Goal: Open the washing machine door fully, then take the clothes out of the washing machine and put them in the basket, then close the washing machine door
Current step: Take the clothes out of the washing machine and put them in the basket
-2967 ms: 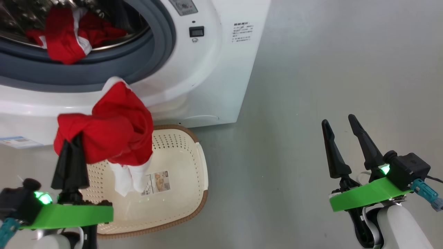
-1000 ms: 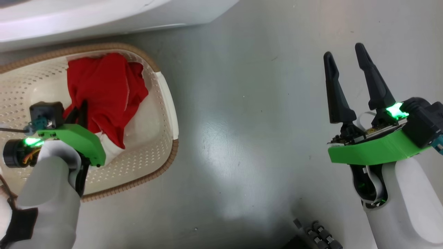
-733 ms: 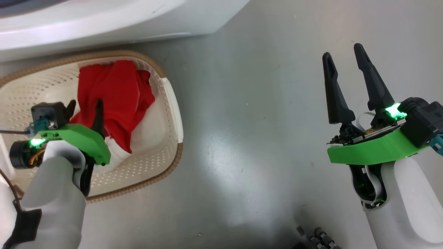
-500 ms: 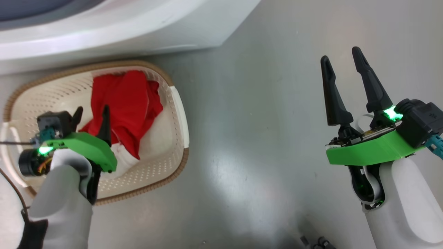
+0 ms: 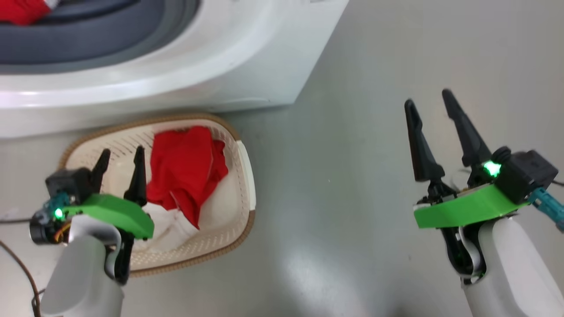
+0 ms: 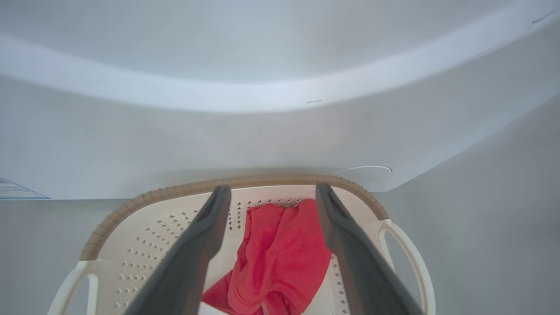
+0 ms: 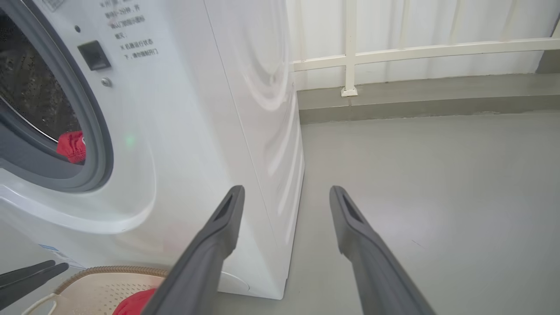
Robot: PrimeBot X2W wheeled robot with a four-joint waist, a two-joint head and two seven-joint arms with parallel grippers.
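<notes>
Clothes lie in the basket by the washing machine. My left pincer hangs over it, spread and empty — right pincer spread too. I should lift straight up, then go for the red piece inside.

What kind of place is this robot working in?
Likely a laundry or utility area: a white front-loading washing machine, a basket holding red clothes on a grey floor, and a white railing beyond.

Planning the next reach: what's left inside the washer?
Inside the washer, a red garment lies by the gasket. Gasket and front panel hide most of the drum.
</notes>
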